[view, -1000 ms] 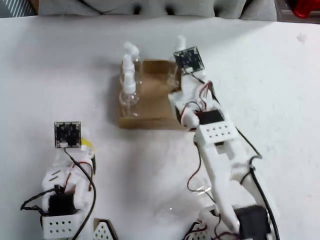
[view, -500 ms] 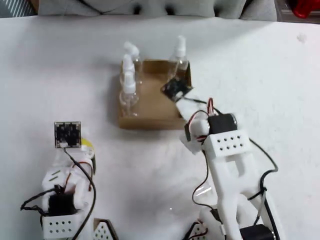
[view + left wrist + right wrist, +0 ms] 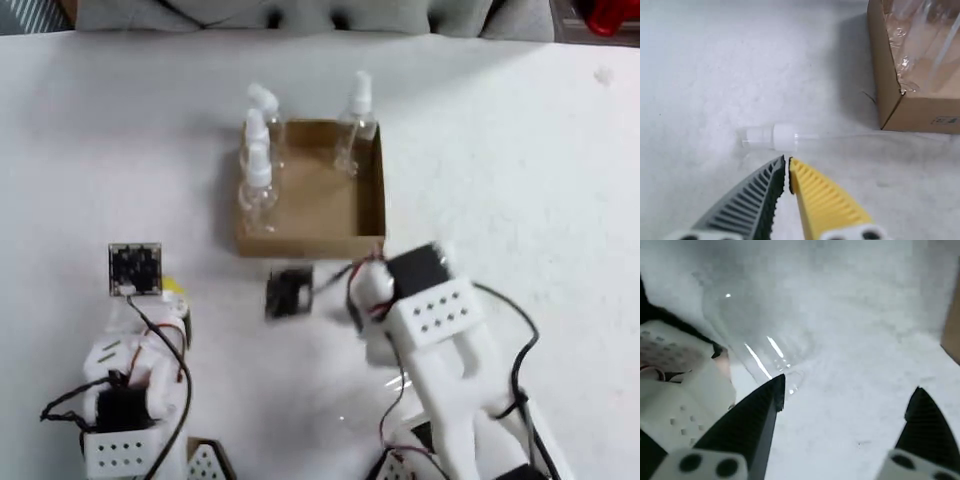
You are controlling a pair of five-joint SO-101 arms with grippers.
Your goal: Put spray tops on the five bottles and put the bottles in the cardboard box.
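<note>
4 clear, capped bottles (image 3: 258,185) stand in the brown cardboard box (image 3: 300,245) toward the table's (image 3: 520,150) far edge. A white spray top (image 3: 774,136) lies near its corner, before the left gripper (image 3: 787,165), ribbed tips pinched together. The right gripper (image 3: 848,385) gapes wide by a faint transparent bottle (image 3: 750,340).

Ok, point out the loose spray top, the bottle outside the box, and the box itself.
spray top (image 3: 774,136), left wrist view, on its white collar.
bottle (image 3: 757,335), right wrist view, on its clear side wall.
box (image 3: 310,244), high view, on the wall nearest the arms.
</note>
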